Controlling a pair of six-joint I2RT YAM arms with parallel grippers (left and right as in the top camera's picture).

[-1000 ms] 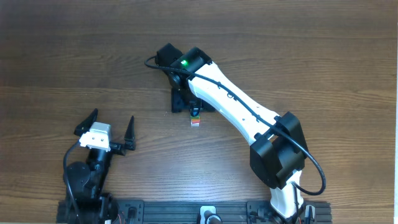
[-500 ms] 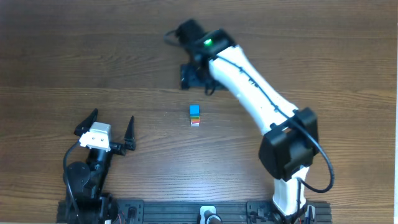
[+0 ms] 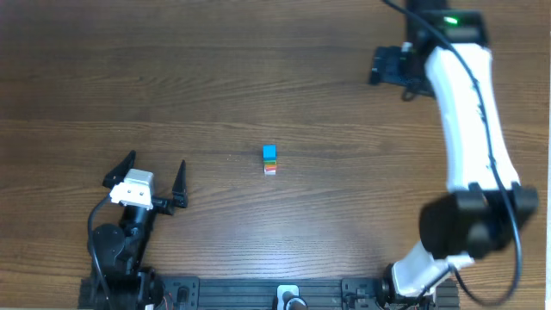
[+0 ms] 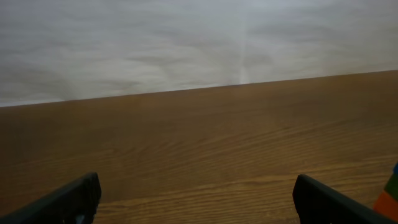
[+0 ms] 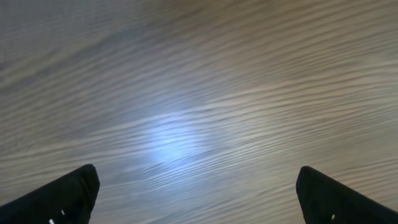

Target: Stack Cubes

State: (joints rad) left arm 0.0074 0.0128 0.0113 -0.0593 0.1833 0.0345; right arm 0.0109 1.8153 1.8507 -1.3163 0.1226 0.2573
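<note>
— Start closest in. What's there?
— The left pincer [image 3: 157,159], low by its base on the left side of the table [image 3: 77,77]. Its fingers are spread wide with nothing between them.
— What does its own camera face?
— Bare wood running to the table's far edge, then a pale wall [image 4: 186,43].
— And the cubes?
— One stack [image 3: 269,160] stands near the middle of the table. It is off to the right of the left pincer and well apart from it. The blue cube [image 3: 269,152] is on top, with green and orange showing under it. The stack looks upright from above.
— Is anything touching it?
— No, neither pincer is near it.
— Farther out?
— The right arm [image 3: 469,129] stretches from its base up the right side. The right pincer [image 3: 389,67] is over the far right part of the table, well away from the stack.
— How do its fingers stand?
— Wide apart, holding nothing. Its wrist view has plain wood grain below them.
</note>
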